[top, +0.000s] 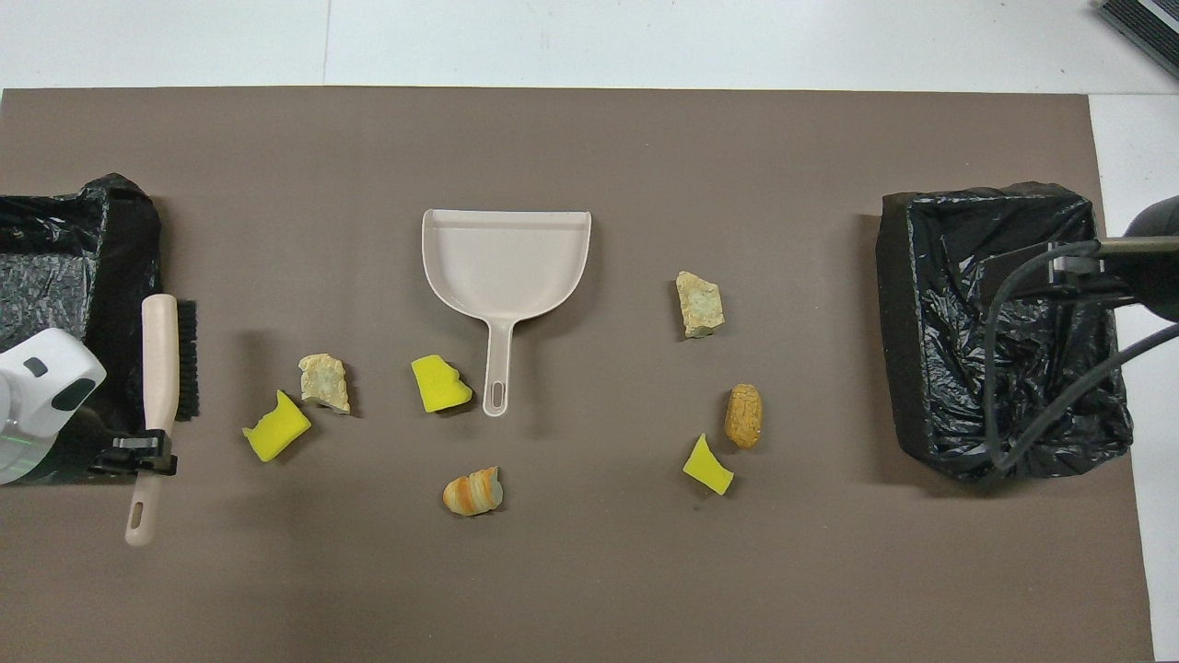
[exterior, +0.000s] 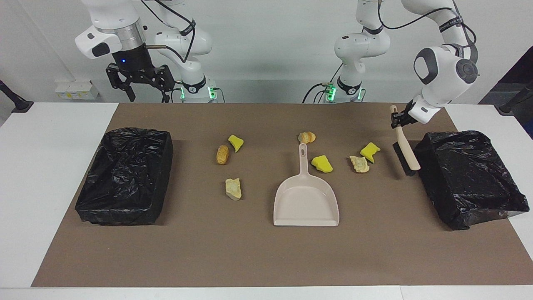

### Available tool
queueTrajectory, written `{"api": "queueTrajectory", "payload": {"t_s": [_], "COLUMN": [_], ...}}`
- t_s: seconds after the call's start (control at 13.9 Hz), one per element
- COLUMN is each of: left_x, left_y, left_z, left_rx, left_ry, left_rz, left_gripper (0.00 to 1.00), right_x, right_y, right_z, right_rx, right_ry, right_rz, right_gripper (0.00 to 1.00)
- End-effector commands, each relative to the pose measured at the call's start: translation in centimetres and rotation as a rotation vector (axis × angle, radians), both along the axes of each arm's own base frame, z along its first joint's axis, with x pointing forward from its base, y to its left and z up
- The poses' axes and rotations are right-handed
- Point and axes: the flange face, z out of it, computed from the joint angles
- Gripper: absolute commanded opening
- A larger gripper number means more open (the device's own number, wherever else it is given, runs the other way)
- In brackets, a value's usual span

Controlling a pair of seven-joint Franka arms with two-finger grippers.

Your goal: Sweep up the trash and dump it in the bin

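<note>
Left tool [exterior: 399, 121] grips the beige handle of the hand brush [exterior: 407, 152], whose black bristles hang above the brown mat [exterior: 266, 258] just beside the bin [exterior: 470, 179] at the left arm's end of the worktop [exterior: 54, 187]. Right tool [exterior: 139, 81] hangs with its fingers spread and holding nothing, high above the bin at the right arm's end; that arm waits. Both arms are cut off by the top of the facing view. Counted here: two bins lined with black bags, the second [exterior: 125, 177] at the right arm's end, one dustpan [exterior: 306, 198] mid-worktop, and seven pieces of trash [exterior: 322, 163] on the mat, three yellow and four tan to orange-brown. A pale wall stands at the robots' backs.

From overhead, the left tool [top: 143, 451] shows only as a black clamp on the brush [top: 158, 368], under a white wrist cut by the view's edge. The right tool shows as a dark shape over its bin [top: 1004, 331], with cables crossing there. The other bin [top: 64, 276] is cropped. All seven pieces of trash [top: 440, 384] lie scattered around the dustpan [top: 505, 267], between the two bins. The white worktop [top: 645, 41] frames the mat [top: 589, 589].
</note>
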Motion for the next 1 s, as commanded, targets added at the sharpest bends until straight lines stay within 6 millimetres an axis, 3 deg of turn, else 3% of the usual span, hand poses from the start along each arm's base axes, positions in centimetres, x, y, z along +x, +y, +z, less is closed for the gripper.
{"api": "queueTrajectory", "payload": {"t_s": [0.0,0.14,0.36,0.57,0.72,0.93], "left_x": [-0.4,-0.4,-0.5,-1.0,-0.6,0.8], "left_y": [-1.9,-4.4,-8.8,-11.6,-12.2,-12.3], "left_z": [-1.7,-2.6,-3.3,-3.1,-1.7,1.3], "left_rx": [0.021,0.022,0.014,0.004,-0.015,-0.015], "left_ry": [0.004,0.021,0.040,0.072,0.083,0.064], "left_rz": [-0.046,-0.099,-0.193,-0.248,-0.243,-0.237], "left_gripper": [0.00,0.00,0.00,0.00,0.00,0.00], "right_x": [-0.5,-0.1,1.0,2.4,1.8,0.8], "right_y": [0.4,1.6,6.8,13.9,19.1,27.4], "right_z": [-0.5,-1.4,-3.5,-7.5,-9.1,-14.2], "right_rx": [0.001,0.002,0.012,0.002,0.011,-0.010], "right_ry": [-0.006,0.002,-0.022,-0.028,-0.033,-0.026], "right_rz": [0.008,-0.012,-0.012,0.030,-0.004,-0.001], "right_gripper": [1.00,1.00,1.00,1.00,1.00,1.00]}}
